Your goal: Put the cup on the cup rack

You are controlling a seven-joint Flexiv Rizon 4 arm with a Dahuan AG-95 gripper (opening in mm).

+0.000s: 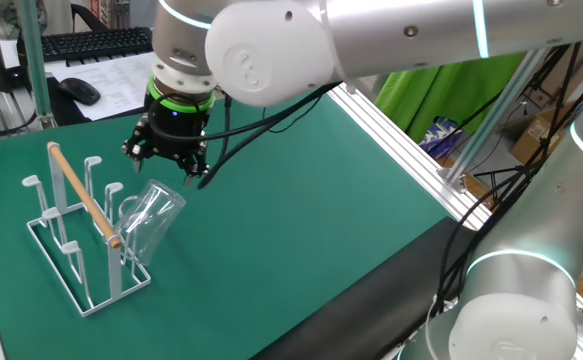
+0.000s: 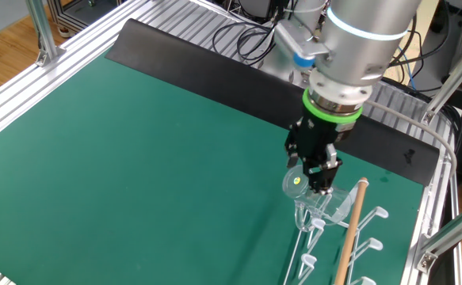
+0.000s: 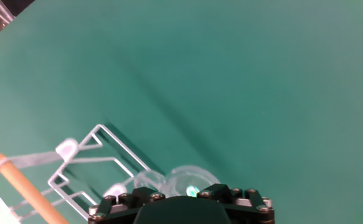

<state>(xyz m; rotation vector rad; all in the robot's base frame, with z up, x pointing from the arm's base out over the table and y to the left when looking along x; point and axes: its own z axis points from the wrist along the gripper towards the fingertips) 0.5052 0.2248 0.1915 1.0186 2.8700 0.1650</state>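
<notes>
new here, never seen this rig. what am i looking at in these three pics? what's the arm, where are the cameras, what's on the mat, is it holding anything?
It is one silver robot arm with a black two-finger claw over a green mat.

Two pictures come from fixed cameras on different sides of the table. The third comes from a camera on the hand that looks down along the fingers, so the claw's black body fills its bottom edge.

On the mat stands a white wire cup rack with upright pegs and a wooden rod handle across the top. A clear glass cup sits tilted over one of the end pegs, mouth down.

The claw is right above the cup's base. Whether it grips the cup or has let go, I cannot tell.
</notes>
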